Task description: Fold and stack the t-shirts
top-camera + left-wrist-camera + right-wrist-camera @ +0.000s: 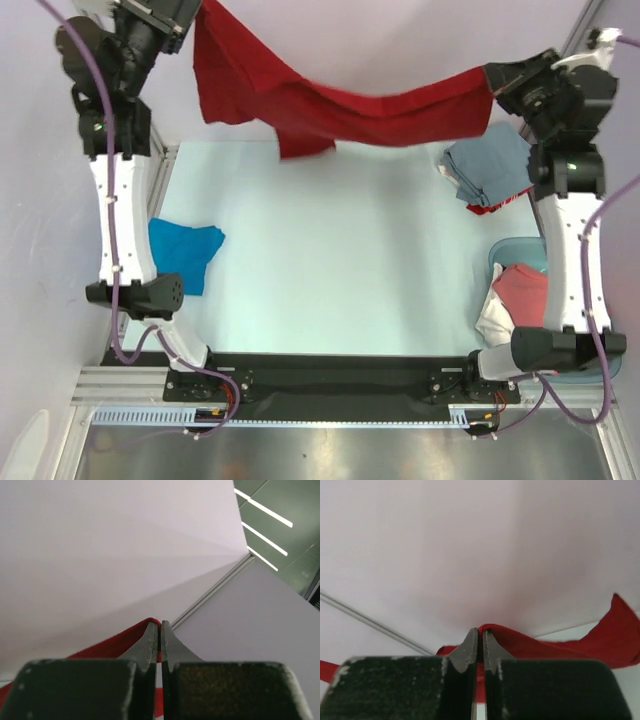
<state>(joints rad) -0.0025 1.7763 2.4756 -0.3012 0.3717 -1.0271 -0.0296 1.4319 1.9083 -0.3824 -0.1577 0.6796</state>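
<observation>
- We held the red shirt [340,105] in the air over the far edge of the table [340,260], with the left gripper [160,626] and the right gripper [480,631] each clamped on it.
- We judged this the spreading step; next, the shirt needed laying flat.

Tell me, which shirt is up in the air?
The crimson red t-shirt: it hangs stretched between the left claw and right claw above the table. The bright blue t-shirt, grey-blue t-shirt and salmon-pink t-shirt all lie down.
</observation>
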